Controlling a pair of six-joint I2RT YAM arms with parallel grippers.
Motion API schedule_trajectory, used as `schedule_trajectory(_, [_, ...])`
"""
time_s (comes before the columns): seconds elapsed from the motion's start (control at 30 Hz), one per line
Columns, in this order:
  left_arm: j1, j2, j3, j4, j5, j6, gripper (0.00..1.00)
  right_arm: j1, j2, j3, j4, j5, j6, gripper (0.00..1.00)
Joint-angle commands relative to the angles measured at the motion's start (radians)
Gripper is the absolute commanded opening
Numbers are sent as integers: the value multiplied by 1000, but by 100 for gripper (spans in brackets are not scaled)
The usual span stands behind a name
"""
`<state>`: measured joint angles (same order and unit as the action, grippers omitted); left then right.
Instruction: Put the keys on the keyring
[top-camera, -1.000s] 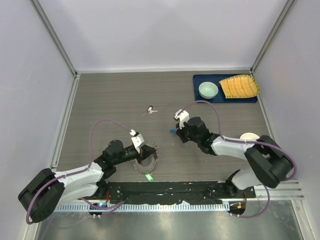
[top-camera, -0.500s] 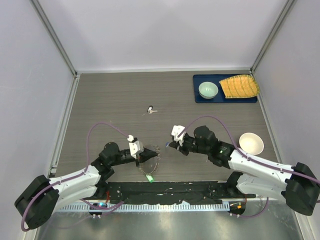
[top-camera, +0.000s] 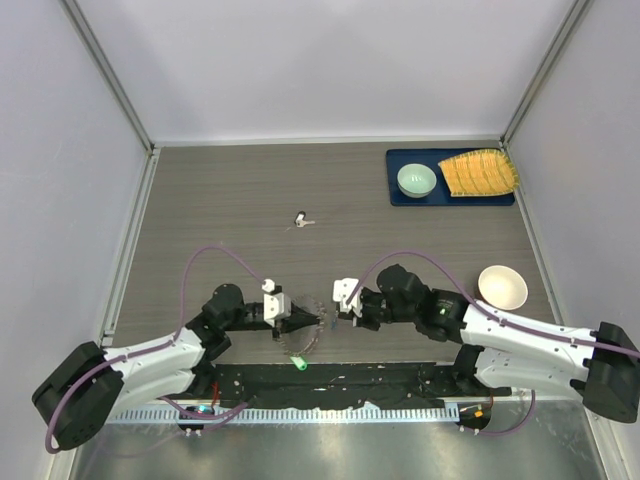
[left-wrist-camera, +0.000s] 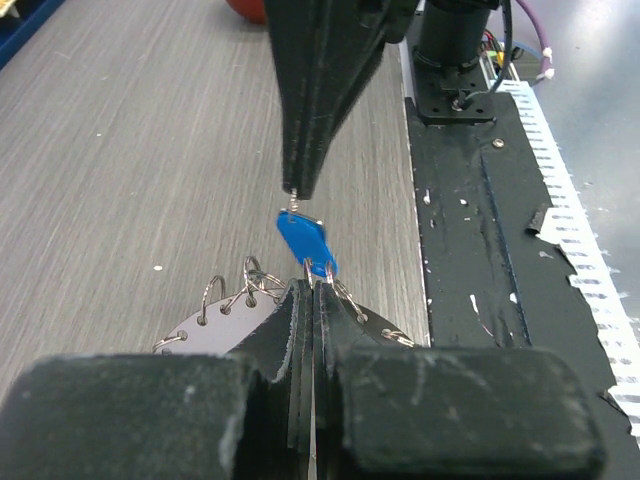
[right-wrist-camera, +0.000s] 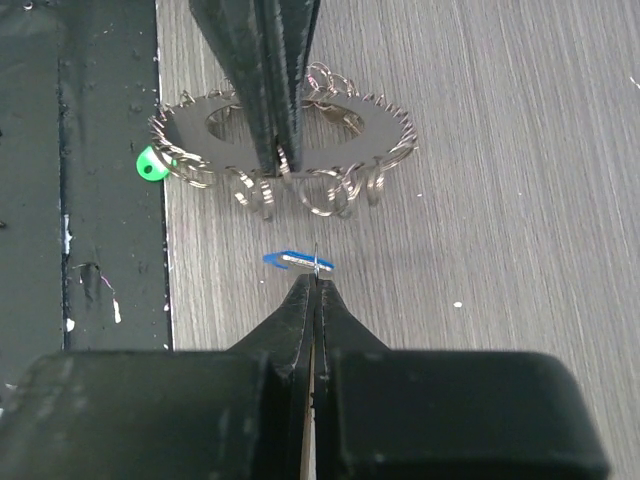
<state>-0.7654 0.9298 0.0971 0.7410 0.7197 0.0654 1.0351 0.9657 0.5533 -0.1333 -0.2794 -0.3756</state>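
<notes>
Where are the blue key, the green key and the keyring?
blue key (right-wrist-camera: 297, 261): right wrist view, its plastic head.
green key (right-wrist-camera: 152, 163): right wrist view, its plastic head.
keyring (right-wrist-camera: 365, 122): right wrist view, flat right side.

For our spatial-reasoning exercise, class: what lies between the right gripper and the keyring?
Only the blue key, pinched at the tips of the right gripper, lies before the keyring. The right wrist view shows this most plainly.

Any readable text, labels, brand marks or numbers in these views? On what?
No readable text in any view.
Blue key, green key, keyring, white bowl, tray: no print or marks visible.
</notes>
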Motion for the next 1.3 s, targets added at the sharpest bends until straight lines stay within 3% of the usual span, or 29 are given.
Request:
schedule_trajectory(0.0, [-14, 20, 49, 55, 60, 47, 0, 16, 21, 63, -11, -3, -42, 1])
schedule_trajectory(0.47, [-40, 61, 88, -49, 12, 89, 0, 49, 76, 100, -34, -11, -68, 1])
schedule_trajectory(1.27, [-52, 90, 107, -80, 0, 97, 0, 51, 110, 108, -19, -34, -68, 1])
